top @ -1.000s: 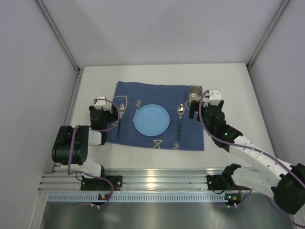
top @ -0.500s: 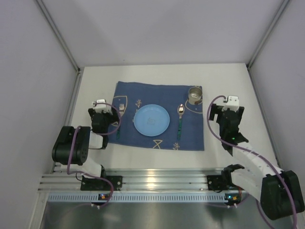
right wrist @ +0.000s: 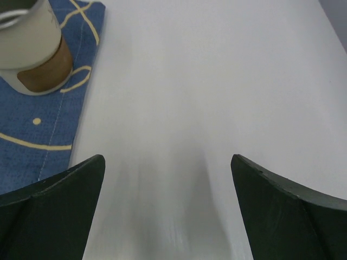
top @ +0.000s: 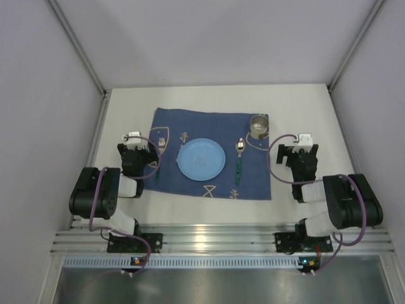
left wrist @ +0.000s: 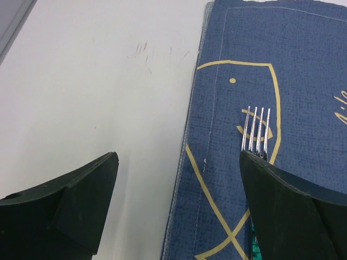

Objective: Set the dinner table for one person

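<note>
Blue cloth mat point(top: 190, 123) with pale yellow stitching, flat on the white table point(top: 304, 107), centred left-right and toward the far side. Table filling the whole cell floor between grey walls point(top: 38, 95), with an aluminium rail point(top: 209, 244) along its near edge.

On the mat, left to right: fork point(top: 159, 155), light blue plate point(top: 201, 159), spoon point(top: 239, 158), all apart from each other. Fork and spoon roughly parallel, heads pointing far, green handles toward the rail. Plate in the middle of the mat. Cup point(top: 258, 125) upright on the mat's far right corner, just beyond the spoon's bowl, not touching it. Seen from the right wrist: cream body, brown band at the base, metal rim.

Left gripper point(left wrist: 178, 157): spread wide, gripping nothing, low over the mat's left edge. Left finger point(left wrist: 70, 206) above bare table, right finger point(left wrist: 293, 206) over the fork just below the tines. Contact with the handle: can't tell. Faint scuff marks point(left wrist: 143, 51) on the table ahead of it.

Right gripper point(right wrist: 168, 158): likewise well apart, gripping nothing, over bare table just right of the mat. Cup ahead and to its left, well clear of both fingers. Some blur low in the right wrist view.

Both arms folded low, elbows close to the rail.
</note>
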Motion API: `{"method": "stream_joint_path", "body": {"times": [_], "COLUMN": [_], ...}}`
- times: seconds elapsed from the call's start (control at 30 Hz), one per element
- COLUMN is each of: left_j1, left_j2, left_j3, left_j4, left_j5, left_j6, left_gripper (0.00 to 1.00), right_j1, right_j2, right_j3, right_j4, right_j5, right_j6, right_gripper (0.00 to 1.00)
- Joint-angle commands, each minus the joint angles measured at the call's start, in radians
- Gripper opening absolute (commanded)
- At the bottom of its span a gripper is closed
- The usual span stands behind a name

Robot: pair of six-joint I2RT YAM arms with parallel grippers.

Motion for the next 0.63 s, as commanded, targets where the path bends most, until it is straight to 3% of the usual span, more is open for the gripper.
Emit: {"method": "stream_joint_path", "body": {"times": [0.0,0.6], "left_j1": [0.000,0.000], "left_j2": [-0.001,-0.003], "left_j3": [0.016,0.016], "left_j4": [0.041,0.043], "left_j5": [0.007,0.007], "left_j6": [0.009,0.009], "left_gripper": [0.98,0.98], "right_j1": [-0.014,-0.031], "right_j2": [-0.001,-0.004], "right_j3": [0.045,0.053], "right_j4": [0.177,0.156], "right_j5": [-0.040,-0.070], "right_j6": [0.014,0.024], "right_gripper": [1.00,1.00]}}
